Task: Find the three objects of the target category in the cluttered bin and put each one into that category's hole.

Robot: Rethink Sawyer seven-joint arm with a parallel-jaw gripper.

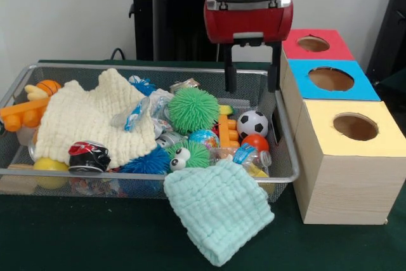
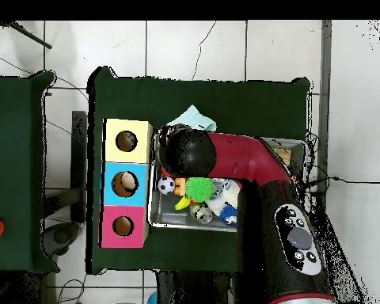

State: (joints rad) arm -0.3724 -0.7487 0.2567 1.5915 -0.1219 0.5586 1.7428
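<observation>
We are seeing a mint cloth [image 1: 219, 218] draping over the near rim of the bin [image 1: 288, 134], hiding the toys beneath it. Behind it a cream cloth [image 1: 89, 118] is covering the bin's left half; a green spiky ball [image 1: 193, 109] and soccer ball [image 1: 252, 123] are showing. Above the near right corner the gripper [image 1: 252, 75] is hanging with fingers spread, holding nothing; overhead, the arm [image 2: 248, 170] is blocking it.
</observation>
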